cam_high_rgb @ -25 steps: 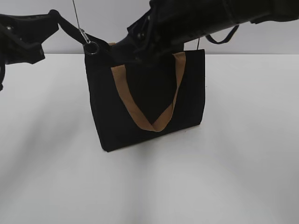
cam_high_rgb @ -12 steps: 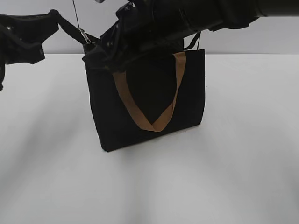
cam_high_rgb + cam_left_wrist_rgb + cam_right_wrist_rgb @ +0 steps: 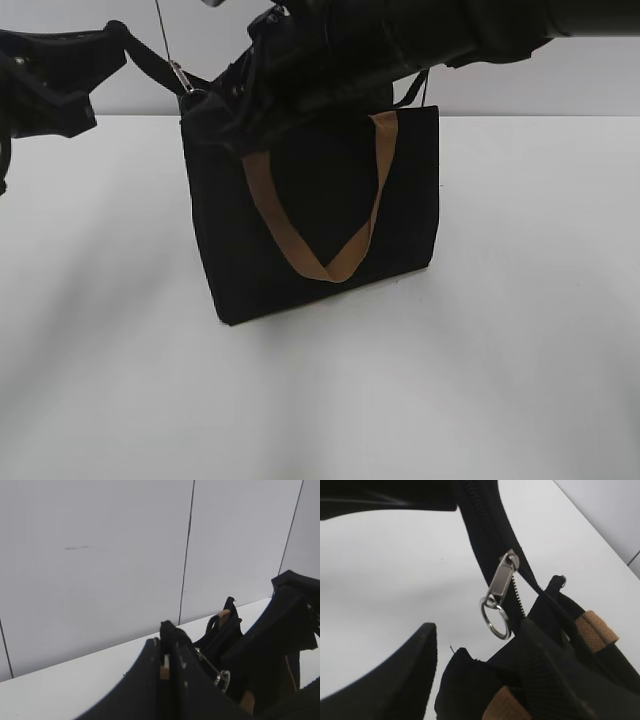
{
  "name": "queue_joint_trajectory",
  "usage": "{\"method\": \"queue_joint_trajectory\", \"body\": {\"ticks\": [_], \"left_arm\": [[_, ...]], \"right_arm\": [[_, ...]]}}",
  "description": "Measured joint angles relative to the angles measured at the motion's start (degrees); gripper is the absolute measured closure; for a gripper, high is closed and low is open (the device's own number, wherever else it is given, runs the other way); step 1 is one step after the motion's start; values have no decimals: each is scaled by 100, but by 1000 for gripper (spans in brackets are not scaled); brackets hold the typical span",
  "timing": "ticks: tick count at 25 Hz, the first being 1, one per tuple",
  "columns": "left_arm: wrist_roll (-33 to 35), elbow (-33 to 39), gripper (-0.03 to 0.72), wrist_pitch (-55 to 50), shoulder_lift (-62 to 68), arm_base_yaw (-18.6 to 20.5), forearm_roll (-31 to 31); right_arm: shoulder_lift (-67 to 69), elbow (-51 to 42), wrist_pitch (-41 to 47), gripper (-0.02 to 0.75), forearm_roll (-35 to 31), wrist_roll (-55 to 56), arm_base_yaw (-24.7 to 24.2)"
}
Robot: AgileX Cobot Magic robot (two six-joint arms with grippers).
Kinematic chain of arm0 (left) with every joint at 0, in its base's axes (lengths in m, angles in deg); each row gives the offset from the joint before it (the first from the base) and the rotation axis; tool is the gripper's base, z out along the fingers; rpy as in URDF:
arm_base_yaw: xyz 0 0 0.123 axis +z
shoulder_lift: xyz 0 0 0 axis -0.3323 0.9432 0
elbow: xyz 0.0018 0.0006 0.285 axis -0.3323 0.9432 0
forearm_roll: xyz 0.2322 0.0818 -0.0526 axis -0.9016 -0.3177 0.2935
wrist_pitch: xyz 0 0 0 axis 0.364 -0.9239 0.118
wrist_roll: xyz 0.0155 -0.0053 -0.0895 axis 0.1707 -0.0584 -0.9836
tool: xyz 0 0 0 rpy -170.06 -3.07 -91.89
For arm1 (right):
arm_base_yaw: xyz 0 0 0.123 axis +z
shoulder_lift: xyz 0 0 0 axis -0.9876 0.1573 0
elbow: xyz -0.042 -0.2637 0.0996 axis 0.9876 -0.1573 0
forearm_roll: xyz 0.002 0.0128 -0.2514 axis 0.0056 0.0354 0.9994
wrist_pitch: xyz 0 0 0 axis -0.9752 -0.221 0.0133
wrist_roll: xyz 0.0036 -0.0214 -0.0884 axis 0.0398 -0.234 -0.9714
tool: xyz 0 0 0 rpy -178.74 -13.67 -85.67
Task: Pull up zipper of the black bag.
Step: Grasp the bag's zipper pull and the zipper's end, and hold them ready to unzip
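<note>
in the exterior view i see the black bag (image 3: 320, 225) upright near the tabletop (image 3: 520, 330) far edge, my left hand (image 3: 167, 667) clenched on the zipper (image 3: 490, 527) tape end in its wrist view, and my right hand (image 3: 475, 672) partly open below the pull tab (image 3: 501, 582).

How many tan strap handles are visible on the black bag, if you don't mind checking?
2. One tan handle droops down the near face of the black bag; a second tan handle shows at the bag's top opening in the right wrist view.
</note>
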Motion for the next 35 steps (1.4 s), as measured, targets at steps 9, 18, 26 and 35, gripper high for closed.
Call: {"method": "queue_joint_trajectory", "body": {"ticks": [9, 18, 26, 35], "left_arm": [[0, 0, 674, 2, 0, 0, -11], [0, 0, 674, 2, 0, 0, -11], [0, 0, 674, -40, 0, 0, -11], [0, 0, 674, -74, 0, 0, -11]], "right_arm": [[97, 0, -122, 342, -48, 0, 0], [202, 0, -198, 342, -274, 0, 115], [264, 0, -369, 426, -294, -6, 208], [264, 0, -574, 638, -300, -1, 208]]}}
